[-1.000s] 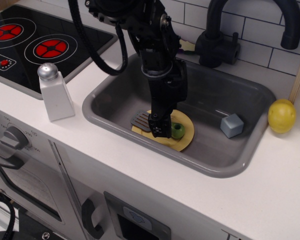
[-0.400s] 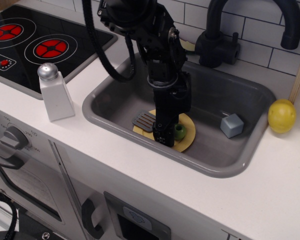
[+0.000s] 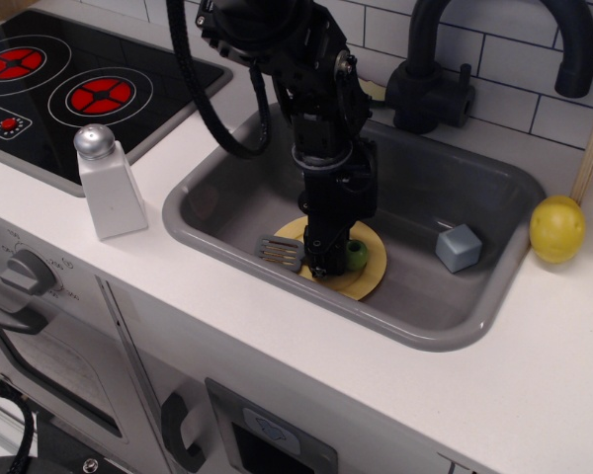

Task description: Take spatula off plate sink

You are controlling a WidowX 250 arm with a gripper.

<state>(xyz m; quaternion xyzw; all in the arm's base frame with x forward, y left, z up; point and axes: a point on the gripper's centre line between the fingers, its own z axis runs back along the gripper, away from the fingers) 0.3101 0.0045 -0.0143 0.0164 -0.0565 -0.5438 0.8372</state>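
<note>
Currently, the jaws point(image 3: 323, 265) are reaching straight down into the sink point(image 3: 217, 235) and appear to be clamping the spatula point(image 3: 285, 251) at its handle, though the arm is hiding the contact, so this is a judgement. The spatula is lying on the plate point(image 3: 372, 273), its head overhanging the left edge, green handle end showing right of the jaws. A vertical approach is keeping the arm off the sink walls.

The black arm reaches steeply down into the sink point(image 3: 494, 296), its gripper point(image 3: 323, 259) low at the sink's front; whether the fingers grip is hidden.
</note>
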